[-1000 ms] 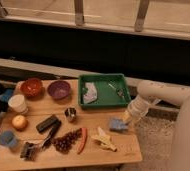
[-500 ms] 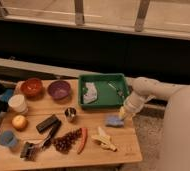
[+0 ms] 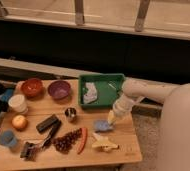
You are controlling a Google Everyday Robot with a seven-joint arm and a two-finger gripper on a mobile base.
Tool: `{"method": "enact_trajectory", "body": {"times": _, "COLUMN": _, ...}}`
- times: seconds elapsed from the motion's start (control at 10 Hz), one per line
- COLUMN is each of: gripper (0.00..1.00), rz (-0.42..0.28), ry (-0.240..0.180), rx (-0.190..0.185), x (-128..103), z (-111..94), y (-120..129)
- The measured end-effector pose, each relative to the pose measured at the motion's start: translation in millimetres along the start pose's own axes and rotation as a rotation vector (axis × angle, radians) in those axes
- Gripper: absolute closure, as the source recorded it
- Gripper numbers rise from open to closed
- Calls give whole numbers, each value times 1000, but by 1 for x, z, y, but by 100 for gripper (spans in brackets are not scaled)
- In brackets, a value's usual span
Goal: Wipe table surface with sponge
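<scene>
At the right side of the desk [image 3: 125, 146], just below the green plastic tray [image 3: 102, 76], the gripper [image 3: 111, 119] touches the sponge [image 3: 101, 125] at its right edge; open or closed, cannot tell. Sponge: small, flat, light-blue, soft-cornered, lying on tan plank-grained wood. Crumpled whitish rag [image 3: 90, 92] in the tray.

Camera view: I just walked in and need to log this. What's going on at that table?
A robot arm reaches in from the right. Its gripper is down at the right end of the light-blue sponge, which lies flat on the table surface just in front of the green tray. Whether the gripper actually has hold of the sponge cannot be told.
</scene>
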Motion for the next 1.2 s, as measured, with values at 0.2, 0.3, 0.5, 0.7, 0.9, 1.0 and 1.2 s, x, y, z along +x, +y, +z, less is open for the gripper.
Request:
{"method": "enact_trajectory", "body": {"times": 0.2, "gripper": 100, "rz": 73, "ry": 19, "rx": 31, "x": 10, "z": -3, "y": -13}}
{"method": "enact_trajectory", "body": {"times": 0.3, "gripper": 100, "rz": 108, "ry": 17, "rx": 60, "x": 15, "z": -10, "y": -27}}
{"method": "enact_trajectory", "body": {"times": 0.5, "gripper": 100, "rz": 163, "ry": -12, "rx": 135, "x": 15, "z": -40, "y": -62}}
{"method": "enact_trajectory", "body": {"times": 0.7, "gripper": 100, "rz": 179, "ry": -33, "rx": 178, "x": 7, "z": -58, "y": -77}}
{"method": "enact_trajectory", "body": {"times": 0.9, "gripper": 100, "rz": 177, "ry": -51, "rx": 189, "x": -8, "z": -63, "y": -82}}
{"method": "enact_trajectory", "body": {"times": 1.0, "gripper": 100, "rz": 158, "ry": -56, "rx": 176, "x": -19, "z": -59, "y": -75}}
{"method": "enact_trajectory", "body": {"times": 1.2, "gripper": 100, "rz": 114, "ry": -54, "rx": 138, "x": -40, "z": -44, "y": -50}}
